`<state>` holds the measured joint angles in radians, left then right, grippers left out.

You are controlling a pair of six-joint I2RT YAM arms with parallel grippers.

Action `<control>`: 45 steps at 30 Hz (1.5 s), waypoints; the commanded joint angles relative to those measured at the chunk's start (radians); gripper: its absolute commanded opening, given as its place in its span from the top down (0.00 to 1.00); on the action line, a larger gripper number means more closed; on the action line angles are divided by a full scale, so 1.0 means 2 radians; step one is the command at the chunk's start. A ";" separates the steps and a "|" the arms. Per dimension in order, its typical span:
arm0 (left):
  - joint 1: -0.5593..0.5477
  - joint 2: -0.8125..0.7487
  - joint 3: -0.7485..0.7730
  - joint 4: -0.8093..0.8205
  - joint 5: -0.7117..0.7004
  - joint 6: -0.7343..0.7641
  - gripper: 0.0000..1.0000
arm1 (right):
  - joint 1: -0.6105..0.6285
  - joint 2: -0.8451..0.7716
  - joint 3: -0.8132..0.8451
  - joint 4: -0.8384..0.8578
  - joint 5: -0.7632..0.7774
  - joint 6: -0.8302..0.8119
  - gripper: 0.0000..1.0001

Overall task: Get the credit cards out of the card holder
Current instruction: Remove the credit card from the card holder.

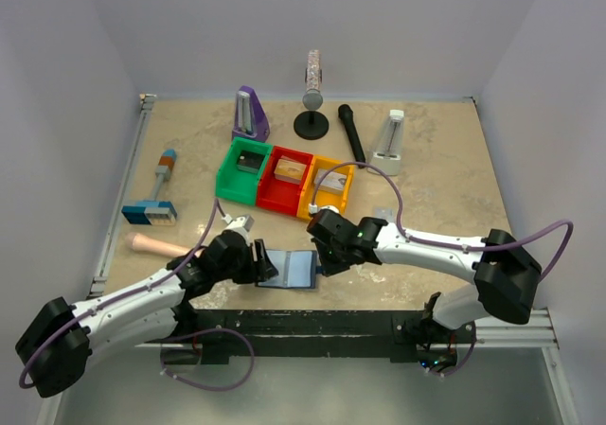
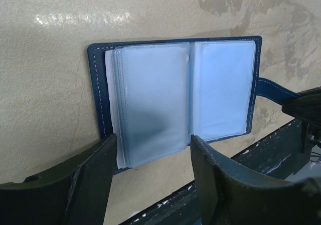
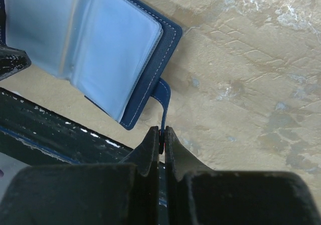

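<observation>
Bright, even, diffuse light from overhead. The top view is sharp, with soft short shadows under both arms. In the left wrist view the fingers of the left gripper [image 2: 153, 145] sit close to the lens, dark and slightly soft. Just ahead of them the card holder [image 2: 175, 99] has a milky sheen with one dim shadow patch. Beyond it there is a glare streak on the table [image 2: 75, 18]. In the right wrist view the right gripper [image 3: 160, 134] has a near-black, blurred body, and the table texture to its right is crisp.

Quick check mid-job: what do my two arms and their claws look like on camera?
The left arm and right arm are white links with bulky black joints, each trailing a lilac cable. The left claw and right claw have matte black fingers.
</observation>
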<state>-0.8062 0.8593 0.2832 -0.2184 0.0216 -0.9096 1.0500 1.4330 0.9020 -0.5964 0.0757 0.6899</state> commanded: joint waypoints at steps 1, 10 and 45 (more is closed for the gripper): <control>0.001 0.013 0.015 0.026 0.005 -0.004 0.36 | 0.003 -0.007 -0.003 0.012 -0.009 -0.007 1.00; 0.001 0.014 0.007 0.052 0.020 -0.006 0.36 | 0.003 -0.002 0.000 0.018 -0.019 -0.009 1.00; 0.002 -0.072 0.009 -0.049 -0.073 -0.015 0.32 | 0.003 -0.002 0.003 0.011 -0.018 -0.011 1.00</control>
<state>-0.8055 0.8089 0.2771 -0.2161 -0.0101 -0.9249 1.0500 1.4353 0.8963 -0.5869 0.0338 0.6769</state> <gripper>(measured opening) 0.671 0.026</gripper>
